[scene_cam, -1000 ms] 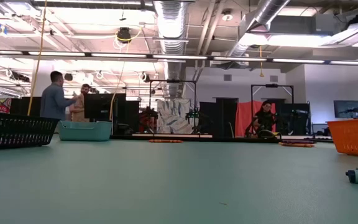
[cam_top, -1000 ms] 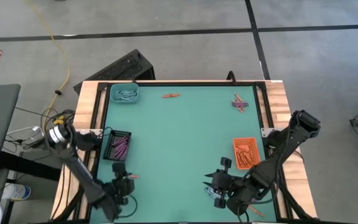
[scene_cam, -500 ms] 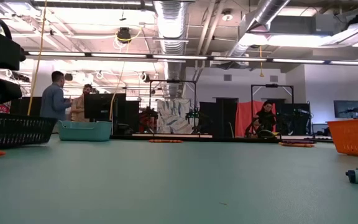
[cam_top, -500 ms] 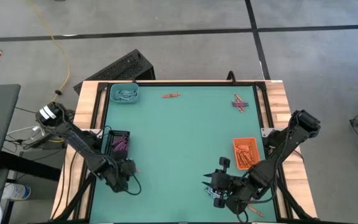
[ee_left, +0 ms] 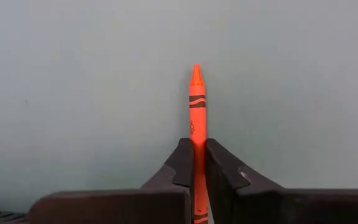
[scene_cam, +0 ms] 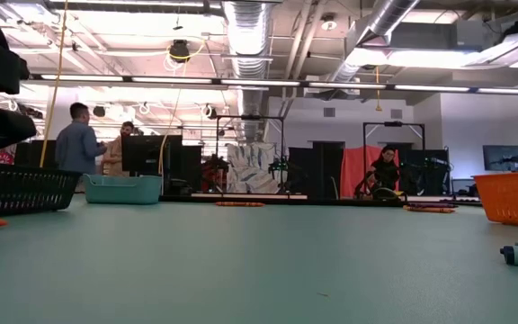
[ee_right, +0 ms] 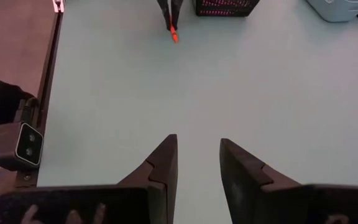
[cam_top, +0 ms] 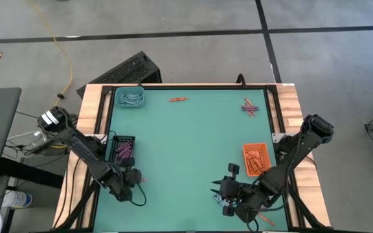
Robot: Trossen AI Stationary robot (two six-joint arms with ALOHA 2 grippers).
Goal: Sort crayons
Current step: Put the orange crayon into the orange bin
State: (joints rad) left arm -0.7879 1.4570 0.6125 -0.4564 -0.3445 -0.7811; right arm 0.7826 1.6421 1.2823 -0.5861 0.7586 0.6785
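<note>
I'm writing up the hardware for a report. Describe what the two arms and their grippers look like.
Both arms are dark, near-black, built of slim jointed links. The left arm carries a pale silver-white cylindrical joint near its base, with cables trailing beside it. The right arm is black throughout, with a blocky joint. The left gripper and right gripper each have two dark, matte, wedge-shaped fingers with stepped inner faces.

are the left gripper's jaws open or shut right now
Shut. In the left wrist view the left gripper has its jaws pressed against both sides of an orange crayon, which sticks out ahead of them.
</note>
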